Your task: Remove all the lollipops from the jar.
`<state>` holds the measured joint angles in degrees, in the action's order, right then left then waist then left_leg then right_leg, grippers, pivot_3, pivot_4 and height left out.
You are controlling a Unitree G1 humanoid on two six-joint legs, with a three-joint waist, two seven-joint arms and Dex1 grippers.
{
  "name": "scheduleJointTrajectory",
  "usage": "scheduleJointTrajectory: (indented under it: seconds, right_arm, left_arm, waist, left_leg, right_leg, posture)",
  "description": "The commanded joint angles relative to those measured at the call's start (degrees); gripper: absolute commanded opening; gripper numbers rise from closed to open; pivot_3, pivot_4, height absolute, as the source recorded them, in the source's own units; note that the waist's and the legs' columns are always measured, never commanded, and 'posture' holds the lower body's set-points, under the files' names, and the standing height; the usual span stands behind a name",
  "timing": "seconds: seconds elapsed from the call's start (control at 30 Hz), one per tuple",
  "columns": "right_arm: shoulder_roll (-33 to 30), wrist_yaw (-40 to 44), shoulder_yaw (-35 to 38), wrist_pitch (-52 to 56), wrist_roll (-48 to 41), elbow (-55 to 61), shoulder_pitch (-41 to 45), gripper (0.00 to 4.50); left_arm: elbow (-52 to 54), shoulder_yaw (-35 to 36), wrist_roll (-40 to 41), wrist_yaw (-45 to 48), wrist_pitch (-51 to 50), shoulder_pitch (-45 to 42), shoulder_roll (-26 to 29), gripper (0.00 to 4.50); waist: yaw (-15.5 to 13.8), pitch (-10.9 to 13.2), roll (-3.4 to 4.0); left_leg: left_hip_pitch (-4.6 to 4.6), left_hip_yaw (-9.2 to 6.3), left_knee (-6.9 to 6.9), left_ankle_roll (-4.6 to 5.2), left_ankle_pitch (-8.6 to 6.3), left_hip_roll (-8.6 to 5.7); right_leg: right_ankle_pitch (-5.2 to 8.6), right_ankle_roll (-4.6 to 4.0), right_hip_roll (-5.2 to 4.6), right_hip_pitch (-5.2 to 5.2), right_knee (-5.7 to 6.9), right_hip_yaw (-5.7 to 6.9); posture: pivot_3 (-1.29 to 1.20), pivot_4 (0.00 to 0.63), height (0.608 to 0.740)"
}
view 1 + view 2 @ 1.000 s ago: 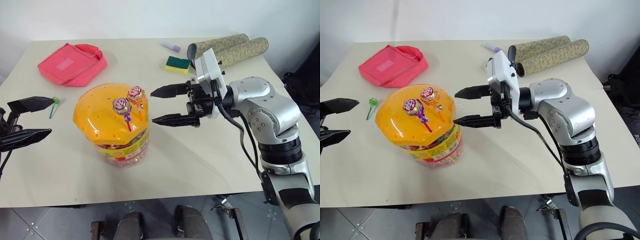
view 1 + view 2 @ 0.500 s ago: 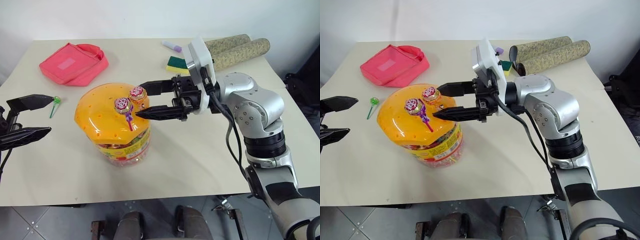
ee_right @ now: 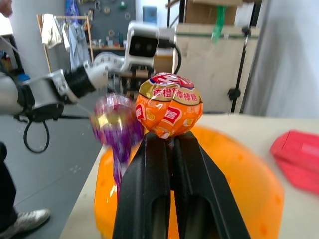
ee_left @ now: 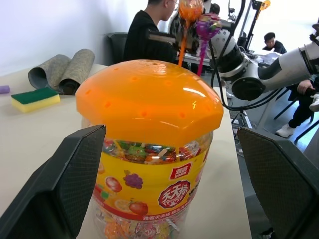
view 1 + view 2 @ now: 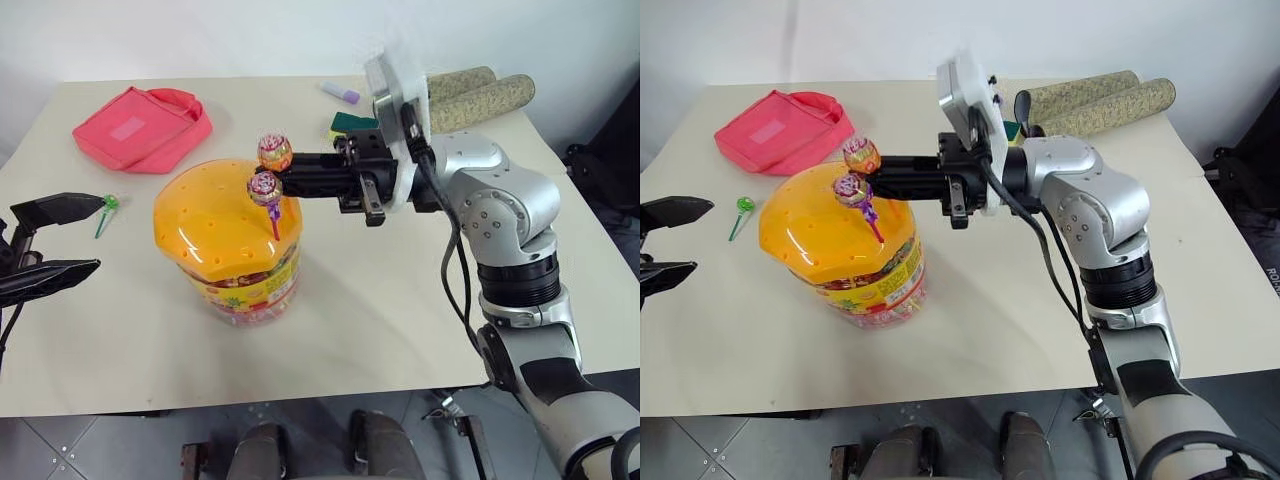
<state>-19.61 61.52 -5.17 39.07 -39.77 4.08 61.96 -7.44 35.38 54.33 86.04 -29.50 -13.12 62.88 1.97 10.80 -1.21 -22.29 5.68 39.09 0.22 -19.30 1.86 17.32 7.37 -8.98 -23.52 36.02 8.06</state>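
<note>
Two lollipops stood over the jar (image 5: 233, 240) near the middle of the surface (image 5: 380, 310). The orange-stick lollipop (image 5: 274, 151) was clamped just below its head in the right gripper (image 5: 272, 178), whose fingers were pressed together and reached in level from 3 o'clock; its stick still reached down into the lid. The purple-stick lollipop (image 5: 265, 188) leaned just beside those fingers, its stick planted in the orange domed lid (image 5: 215, 222) and crowding the grip. A green-stick lollipop (image 5: 109, 207) lay on the surface at 9 o'clock of the jar, well apart from it and near the left gripper (image 5: 50, 240), which hung with its fingers wide apart facing the jar. Around them: a pink pouch (image 5: 142, 125) at 11 o'clock, a green-and-yellow sponge (image 5: 345, 123) at 1 o'clock, partly hidden by the right wrist, a small purple marker (image 5: 341, 92) behind it, and two rolled mats (image 5: 478, 95) at 2 o'clock. People sat in the background of the left wrist view.
</note>
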Motion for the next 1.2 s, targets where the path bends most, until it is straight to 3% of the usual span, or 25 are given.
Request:
scheduleJointTrajectory:
  seconds: [0.03, 0.23, 0.37, 0.5, 0.7, 0.97, 1.2]
  right_arm:
    - [-0.4, -2.3, 4.65, -1.04, -0.98, -1.61, 2.62, 0.03]
    - [-3.34, -4.17, 7.99, -2.6, 1.09, -5.81, 5.09, 0.03]
    - [-8.85, -5.89, 10.06, -1.57, 2.79, -5.72, 3.35, 0.03]
    - [-15.14, -5.98, 10.22, 2.1, 3.2, -3.06, -1.6, 0.03]
    - [-23.03, -9.17, 13.28, 8.56, 2.91, 4.0, -17.08, 0.03]
    - [-23.52, -15.82, 12.94, 11.88, 5.65, 6.67, -35.33, 0.03]
    - [-21.44, -18.26, 9.38, 9.28, 10.53, 2.6, -40.46, 0.03]
  left_arm:
    - [0.04, 1.99, 1.03, 4.32, 0.0, -0.5, 0.31, 4.5]
    - [-1.97, 3.84, 0.2, 4.72, -0.05, 0.45, 1.64, 4.5]
    - [-3.02, 5.74, -0.57, 5.35, -0.39, 3.41, 1.92, 4.5]
    - [-2.85, 7.5, -0.99, 5.61, -0.11, 7.23, 1.08, 4.5]
    - [3.43, 13.39, 2.6, 1.23, -1.43, 11.59, -2.46, 4.5]
    - [11.57, 19.78, 4.64, -1.27, -4.12, 17.36, -6.32, 4.5]
    - [14.38, 24.45, 6.83, -4.5, -5.54, 18.95, -7.68, 4.5]
  waist:
    - [-0.01, 0.0, 0.0]
    - [-0.01, 0.0, 0.0]
    - [0.01, 0.0, 0.0]
    - [-0.22, 0.0, -0.01]
    - [-0.36, 0.0, -0.01]
    - [-0.38, -0.01, -0.01]
    - [-0.38, -0.01, -0.01]
  left_leg:
    - [0.0, 0.0, 0.0, 0.0, 0.0, 0.0]
    - [0.0, 0.05, 0.0, 0.0, 0.0, 0.0]
    - [-0.01, 0.11, -0.02, 0.0, 0.0, 0.0]
    - [0.0, 0.14, -0.03, 0.01, -0.01, 0.0]
    - [0.0, 0.2, -0.04, 0.01, -0.02, 0.03]
    - [0.12, 0.28, -0.06, -0.02, -0.03, 0.08]
    - [0.14, 0.3, -0.02, -0.03, -0.04, 0.1]
  right_leg:
    - [0.0, 0.0, 0.0, 0.0, 0.0, 0.0]
    - [0.0, 0.0, 0.0, -0.02, 0.0, -0.06]
    - [0.0, 0.0, 0.0, -0.07, -0.01, -0.12]
    - [0.0, 0.0, 0.0, -0.06, -0.02, -0.15]
    - [0.0, 0.0, 0.0, -0.09, -0.03, -0.22]
    - [-0.01, 0.01, 0.03, -0.06, -0.02, -0.33]
    - [-0.02, -0.01, 0.04, -0.06, -0.01, -0.38]
  posture:
    - [0.0, 0.15, 0.74]
    - [0.0, 0.15, 0.74]
    - [0.0, 0.15, 0.74]
    - [0.0, 0.15, 0.74]
    - [0.0, 0.15, 0.74]
    - [0.0, 0.15, 0.74]
    - [0.0, 0.15, 0.74]
